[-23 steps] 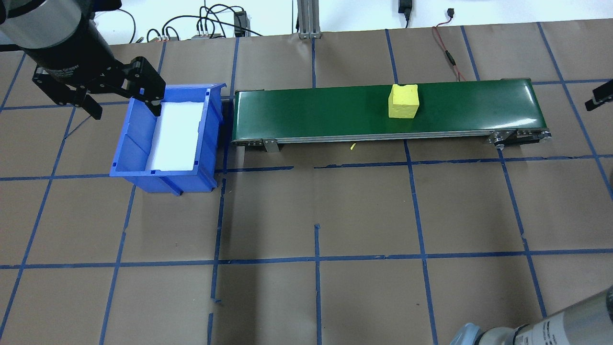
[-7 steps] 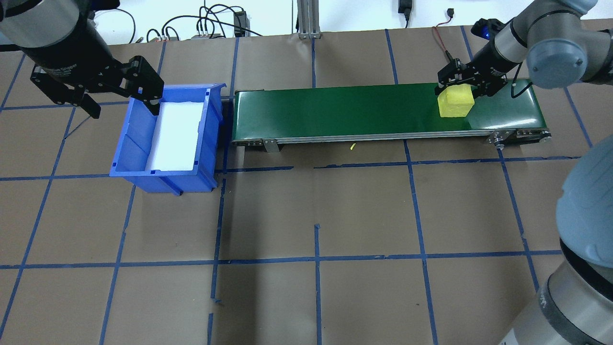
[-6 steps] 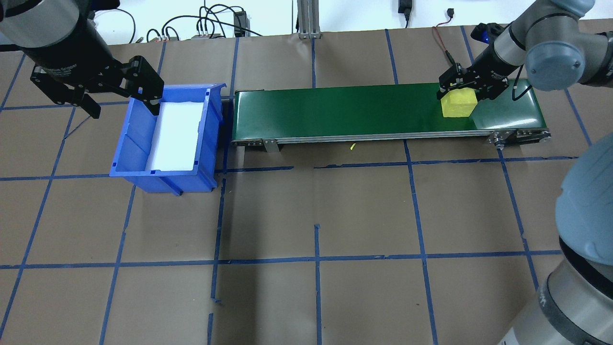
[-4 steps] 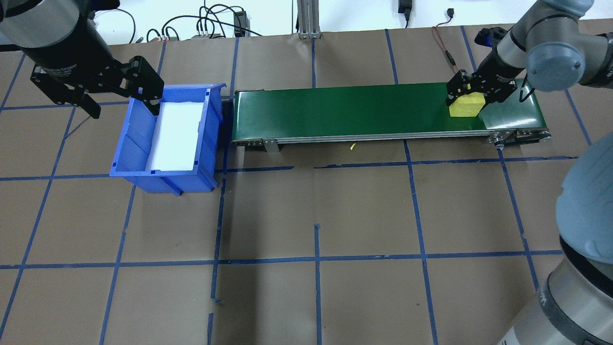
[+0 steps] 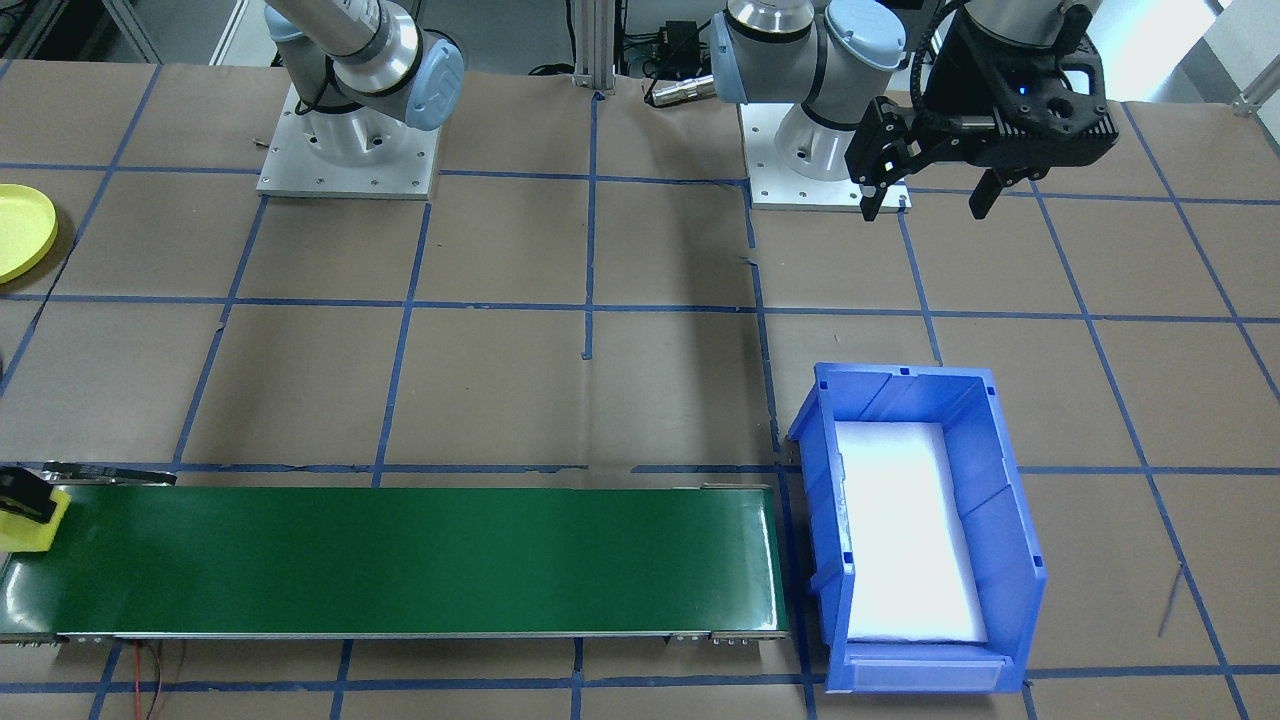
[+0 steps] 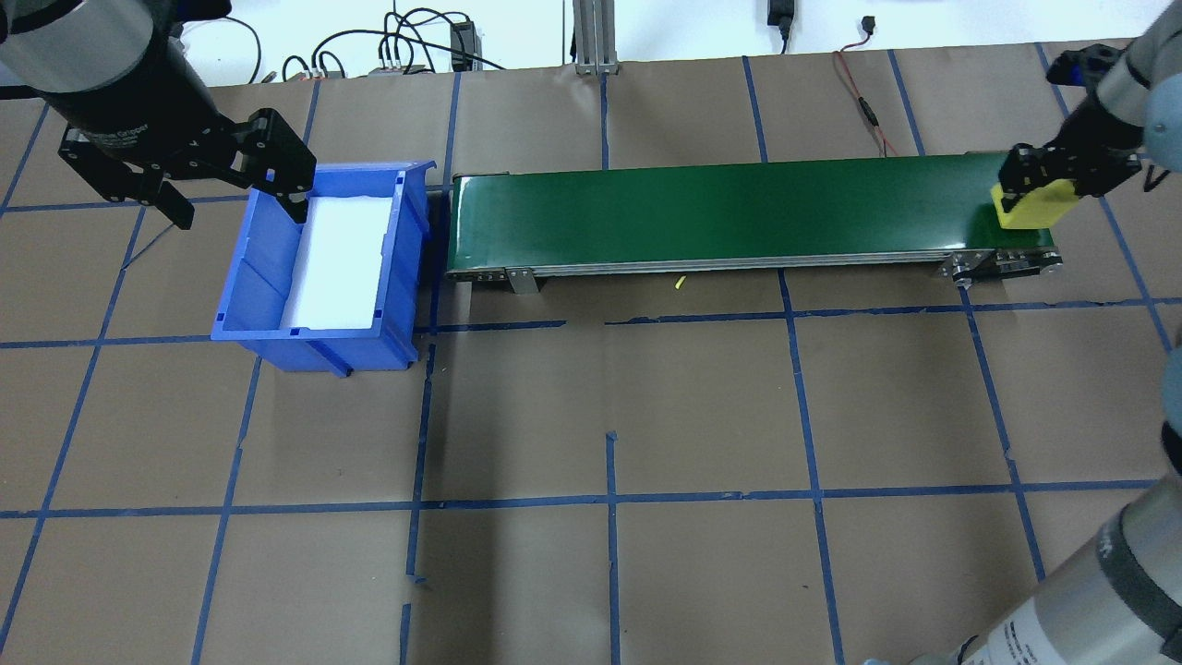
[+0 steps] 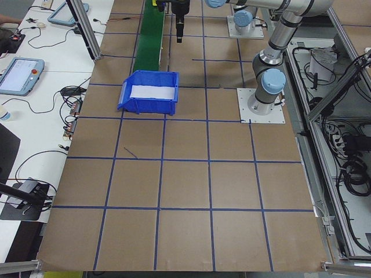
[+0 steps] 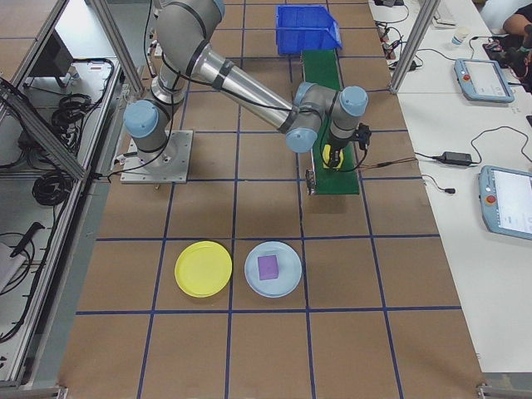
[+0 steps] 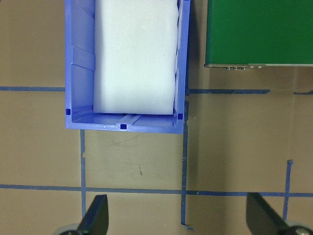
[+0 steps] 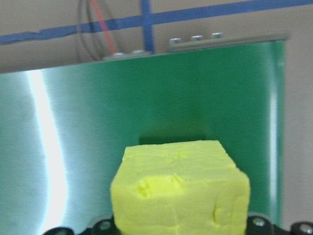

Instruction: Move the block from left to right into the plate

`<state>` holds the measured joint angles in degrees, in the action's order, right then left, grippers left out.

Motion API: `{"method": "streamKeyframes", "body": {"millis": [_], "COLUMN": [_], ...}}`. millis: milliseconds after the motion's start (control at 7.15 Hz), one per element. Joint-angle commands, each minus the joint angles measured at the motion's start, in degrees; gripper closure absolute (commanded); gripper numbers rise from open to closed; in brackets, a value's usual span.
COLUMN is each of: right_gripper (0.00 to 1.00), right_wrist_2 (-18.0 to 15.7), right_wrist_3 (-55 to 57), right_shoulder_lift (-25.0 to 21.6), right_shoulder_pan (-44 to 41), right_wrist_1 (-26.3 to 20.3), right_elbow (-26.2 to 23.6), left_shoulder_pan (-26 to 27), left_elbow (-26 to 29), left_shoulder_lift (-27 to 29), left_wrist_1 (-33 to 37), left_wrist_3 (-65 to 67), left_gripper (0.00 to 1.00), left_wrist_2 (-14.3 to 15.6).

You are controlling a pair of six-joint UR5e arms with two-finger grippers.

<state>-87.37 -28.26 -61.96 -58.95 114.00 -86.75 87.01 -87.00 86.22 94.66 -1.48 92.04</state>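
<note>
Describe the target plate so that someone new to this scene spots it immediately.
Look at the brown table past the green conveyor's end. Two round plates lie side by side there. The yellow plate is empty; its pale blue neighbour holds a purple block.

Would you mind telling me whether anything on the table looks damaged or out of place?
A small yellow crumb lies on the paper just in front of the green conveyor belt. The yellow foam block held by the right gripper has a pitted, chipped face.
</note>
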Motion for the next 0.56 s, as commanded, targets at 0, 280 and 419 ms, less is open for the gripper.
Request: {"method": "streamKeyframes", "body": {"millis": [0,280,419], "right_gripper": [0.62,0.62,0.6], "right_wrist_2": [-2.18,-6.02,-8.32], "right_wrist_3": [-18.87,-34.4,-40.85], "right_shoulder_lift": [-3.5,-7.03,-7.21], "right_shoulder_pan": [15.28,26.64,32.52], "right_wrist_1": [-1.84,-2.12,-2.55], "right_elbow": [-3.49,-6.92,-8.94], "left_shoulder_pan": [0.01,0.01,0.01], "left_elbow": [-0.01,-0.01,-0.1], "left_shoulder_lift": [0.0,0.0,0.0], "left_wrist_1": [0.0,0.0,0.0], "left_wrist_3": [-0.01,-0.02,-0.02], "left_gripper": [0.0,0.0,0.0], "left_wrist_2": [-0.02,-0.02,-0.02]}}
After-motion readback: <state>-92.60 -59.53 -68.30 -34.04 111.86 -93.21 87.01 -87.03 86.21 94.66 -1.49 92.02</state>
